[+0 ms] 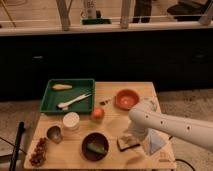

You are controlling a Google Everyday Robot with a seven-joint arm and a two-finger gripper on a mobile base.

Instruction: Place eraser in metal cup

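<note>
Inspecting the surface, we find the eraser near the front edge, right of centre, with its long axis running roughly left to right. The gripper sits just above it at the end of the white arm. We cannot tell whether it is wide, narrow or holding. The metal cup stands well apart toward the front left corner, so we judge the carry runs leftward past the dark bowl, which holds something green. The metal cup shows only a dark interior. The white cup stands just beside it.
</note>
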